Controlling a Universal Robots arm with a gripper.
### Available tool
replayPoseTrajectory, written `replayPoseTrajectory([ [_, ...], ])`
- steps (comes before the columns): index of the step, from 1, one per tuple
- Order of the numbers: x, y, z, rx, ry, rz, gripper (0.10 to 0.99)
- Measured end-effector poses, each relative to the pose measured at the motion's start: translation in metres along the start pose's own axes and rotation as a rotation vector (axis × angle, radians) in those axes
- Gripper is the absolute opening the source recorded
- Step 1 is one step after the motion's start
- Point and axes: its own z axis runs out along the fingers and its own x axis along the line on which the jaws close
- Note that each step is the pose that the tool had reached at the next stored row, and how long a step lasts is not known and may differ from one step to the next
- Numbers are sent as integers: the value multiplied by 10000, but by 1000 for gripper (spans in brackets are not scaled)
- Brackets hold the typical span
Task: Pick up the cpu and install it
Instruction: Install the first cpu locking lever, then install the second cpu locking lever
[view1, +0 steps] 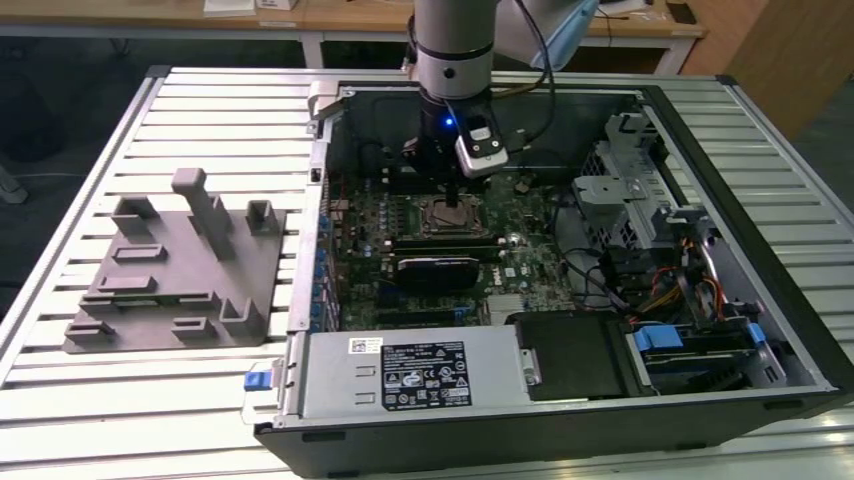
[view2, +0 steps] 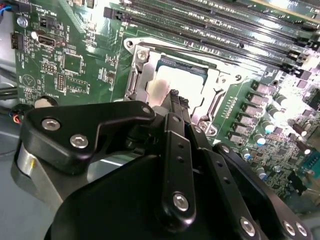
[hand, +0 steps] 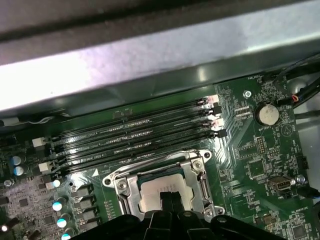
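The gripper (view2: 176, 100) hung over the cpu (view2: 165, 85) (seated in its socket (hand: 162, 182), motherboard's twelve o'clock side); jaws together, apparently gripping nothing.

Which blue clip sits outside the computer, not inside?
The blue clip at the computer case's front corner, on the exterior view's left. The other blue clips sit inside.

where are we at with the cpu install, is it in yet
The cpu already lies inside the socket frame on the motherboard. The gripper is right above it, fingertips at its silver top. Whether it has let go, or the chip is fully seated, can't be told.
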Motion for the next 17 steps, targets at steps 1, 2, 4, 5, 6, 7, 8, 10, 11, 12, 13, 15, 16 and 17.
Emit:
replayPoseTrajectory([
  [1,-1,0,-15,-2,0,0,106],
  [2,-3,0,-38,-4,0,0,106],
  [4,-8,-1,-90,-3,1,1,106],
  [5,-10,0,-116,-3,0,1,106],
  [6,-13,0,-144,-5,-1,1,106],
  [7,-15,-1,-167,-5,-1,0,106],
  [8,-17,-1,-189,-6,-1,1,106],
  [10,-19,-1,-213,-10,-1,1,106],
  [11,-19,-1,-213,-12,-1,1,106],
  [12,-19,-1,-213,-13,-2,1,106],
  [13,-19,-1,-214,-13,-1,1,106],
  [15,-19,-1,-214,-14,0,1,106],
  [16,-20,-3,-214,-14,0,1,106],
  [17,-20,-5,-214,-14,1,0,106],
])
